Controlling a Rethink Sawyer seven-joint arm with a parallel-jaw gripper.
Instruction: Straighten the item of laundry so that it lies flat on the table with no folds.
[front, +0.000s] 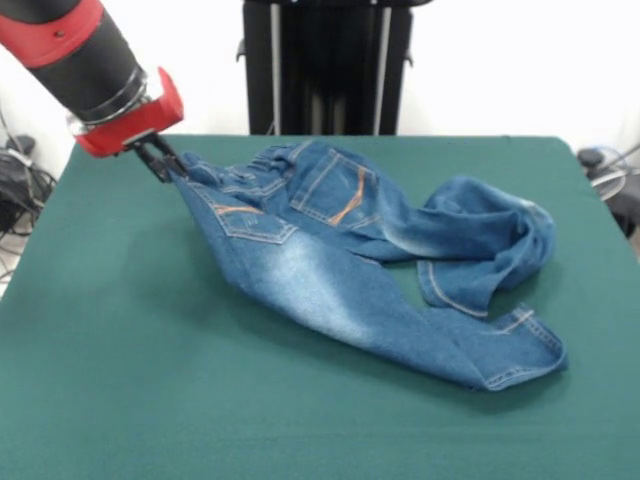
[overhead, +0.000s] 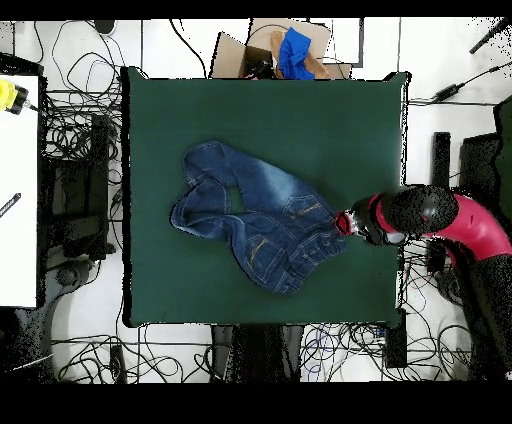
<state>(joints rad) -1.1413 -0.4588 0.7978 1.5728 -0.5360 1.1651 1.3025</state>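
Gripping the jeans at the waistband corner, with the gripper clenched on a pinch of denim near the table's edge and lifting that corner slightly off the green cloth. Lying crumpled across the middle of the table otherwise — one leg stretching out toward the hem, the other leg curling back over itself in a loop, leaving a gap of bare green showing between the two.

Risking, judging from this pose, a slip of the thin pinch: holding only a small bite of the gathered waistband, so any sharp pull probably tearing the cloth free and dropping it in a fresh heap. Risking too a drag of the whole garment rather than a stretch — nothing pinning the far leg, so pulling outward likely sliding everything along while keeping the looped fold intact. Sitting already close to the table's side in the overhead view, with the gripper leaving little room for further travel before carrying the waistband past the edge.
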